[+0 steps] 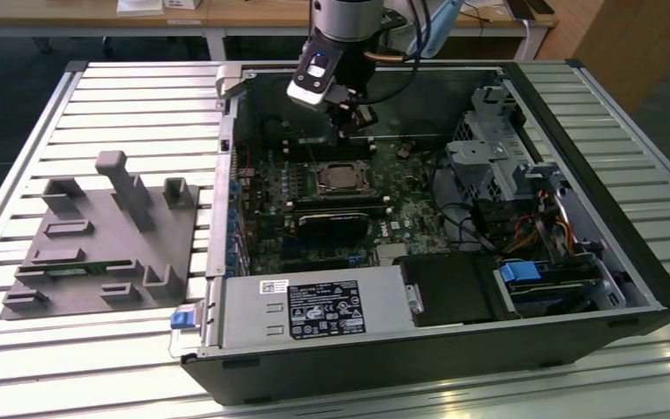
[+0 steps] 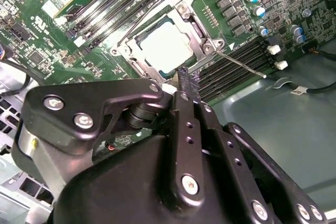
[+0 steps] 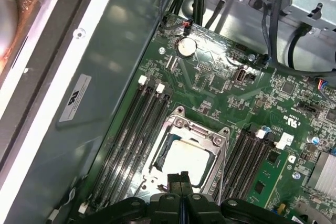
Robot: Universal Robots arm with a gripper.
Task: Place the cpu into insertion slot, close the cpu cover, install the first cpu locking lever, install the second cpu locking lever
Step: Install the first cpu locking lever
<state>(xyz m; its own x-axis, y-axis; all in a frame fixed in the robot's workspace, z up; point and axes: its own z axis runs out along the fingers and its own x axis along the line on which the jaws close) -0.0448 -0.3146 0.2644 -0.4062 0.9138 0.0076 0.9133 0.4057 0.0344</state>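
Hand (image 3: pixel 178 176) above cpu (image 3: pixel 186 156) (fingers (image 3: pixel 173 178) pressed together), arm (image 1: pixel 347 22) pointing downward

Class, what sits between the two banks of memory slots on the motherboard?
The insertion slot, holding the cpu framed by the cpu cover, as seen in both wrist views.

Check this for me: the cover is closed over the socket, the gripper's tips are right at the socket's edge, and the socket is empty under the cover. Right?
No, the insertion slot is not empty: in the first wrist view the cpu lies in it, its silvery top showing through the closed cpu cover's window. The gripper is at the slot's edge, as you said.
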